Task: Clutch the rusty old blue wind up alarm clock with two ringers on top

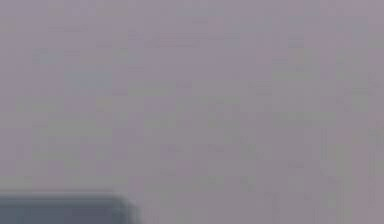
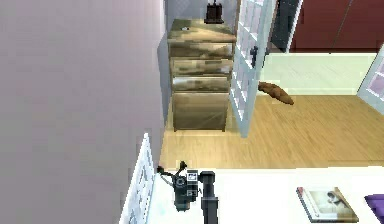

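1 gripper (image 2: pixel 176 176) shows at the white surface's (image 2: pixel 260 195) far edge, holding nothing; its fingers' set cannot be told. 1 small dark thing (image 2: pixel 213 13), too small to name, stands atop 1 wooden shelf unit (image 2: pixel 200 80). 1 book (image 2: pixel 328 201) lies well apart.

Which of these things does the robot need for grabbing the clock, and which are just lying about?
For the job: gripper.
Lying about: wooden shelf unit, dark object atop it, white door, brown object on floor, book.

Hand (image 2: pixel 172 178) is at the left edge of the white counter (image 2: pixel 260 195). Book (image 2: pixel 328 202) lies on counter. Wooden dresser (image 2: pixel 200 85) stands beyond, beside white door (image 2: pixel 245 70).
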